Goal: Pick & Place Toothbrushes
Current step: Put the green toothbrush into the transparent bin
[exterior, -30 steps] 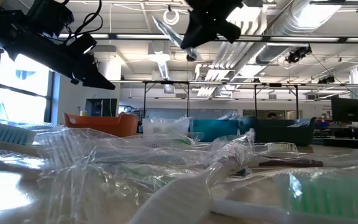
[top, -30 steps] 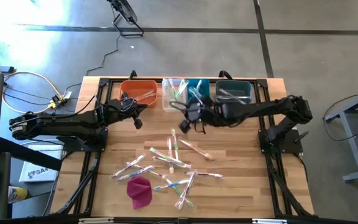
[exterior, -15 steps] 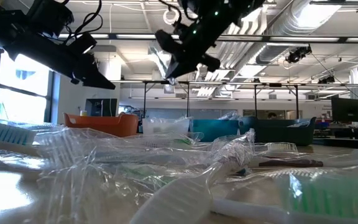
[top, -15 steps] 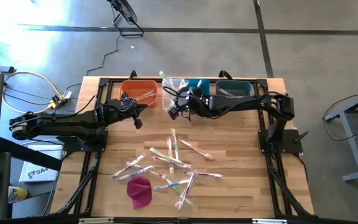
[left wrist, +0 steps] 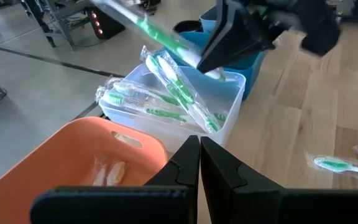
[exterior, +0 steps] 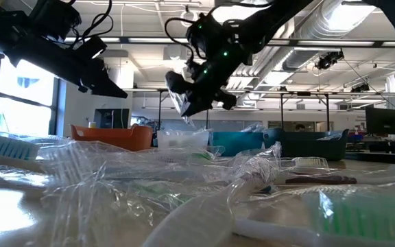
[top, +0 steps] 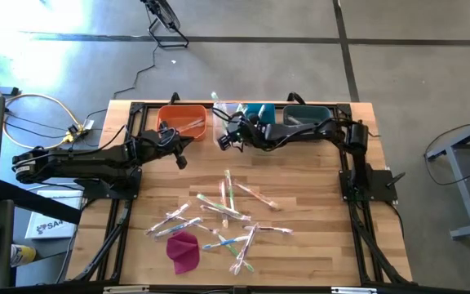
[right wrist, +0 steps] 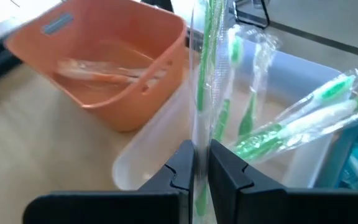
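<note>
My right gripper [top: 228, 132] hangs over the clear bin [top: 228, 116] at the table's far edge, shut on a green toothbrush [right wrist: 205, 68] in a clear wrapper. That bin holds a few more wrapped green toothbrushes [left wrist: 179, 93]. Several other wrapped toothbrushes [top: 227, 214] lie scattered on the wooden table's middle. My left gripper [top: 182, 161] waits shut and empty, raised near the orange bin [top: 182, 120]; its closed fingers [left wrist: 191, 165] point toward the bins. My right gripper pinches the wrapped toothbrush between its two fingers, near one end of the wrapper [right wrist: 199, 144]. The toothbrush lies across the fingertips rather than along them. It is lifted clear, tilted, its free end [top: 215, 99] sticking out beyond the clear bin's far side.
Four bins line the far edge: orange, clear, blue [top: 259, 114] and dark teal [top: 307, 120]. A magenta cloth lump [top: 184, 251] lies near the front left of the toothbrush pile. Black frame rails run along both sides of the table.
My right gripper has carried the green toothbrush from just in front of the bins toward the far edge and down, and it now stands low over the clear bin. It stayed shut on the toothbrush. The wrist has rolled somewhat.
</note>
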Controlling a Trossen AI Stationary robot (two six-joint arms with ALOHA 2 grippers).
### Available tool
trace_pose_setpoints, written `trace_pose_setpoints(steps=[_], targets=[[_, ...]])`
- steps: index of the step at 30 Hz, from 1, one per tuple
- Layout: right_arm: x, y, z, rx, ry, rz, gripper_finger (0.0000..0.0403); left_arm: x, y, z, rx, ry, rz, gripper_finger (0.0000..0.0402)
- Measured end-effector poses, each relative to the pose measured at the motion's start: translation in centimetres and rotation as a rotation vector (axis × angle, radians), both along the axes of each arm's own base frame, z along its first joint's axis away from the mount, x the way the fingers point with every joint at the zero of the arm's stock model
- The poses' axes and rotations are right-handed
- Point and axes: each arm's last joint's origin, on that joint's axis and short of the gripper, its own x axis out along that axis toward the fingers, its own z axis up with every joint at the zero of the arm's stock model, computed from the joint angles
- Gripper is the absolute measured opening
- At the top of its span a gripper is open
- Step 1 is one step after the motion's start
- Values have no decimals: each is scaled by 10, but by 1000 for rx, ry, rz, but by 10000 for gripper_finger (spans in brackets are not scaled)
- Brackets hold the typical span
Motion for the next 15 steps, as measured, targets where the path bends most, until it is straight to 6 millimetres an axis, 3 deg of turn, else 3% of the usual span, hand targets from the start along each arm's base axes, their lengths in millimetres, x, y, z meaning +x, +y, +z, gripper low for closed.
trace_pose_setpoints(steps=[15], targets=[[-7,-7,-7,26,68,-52,20,0,0,0,0,-1,0,9]])
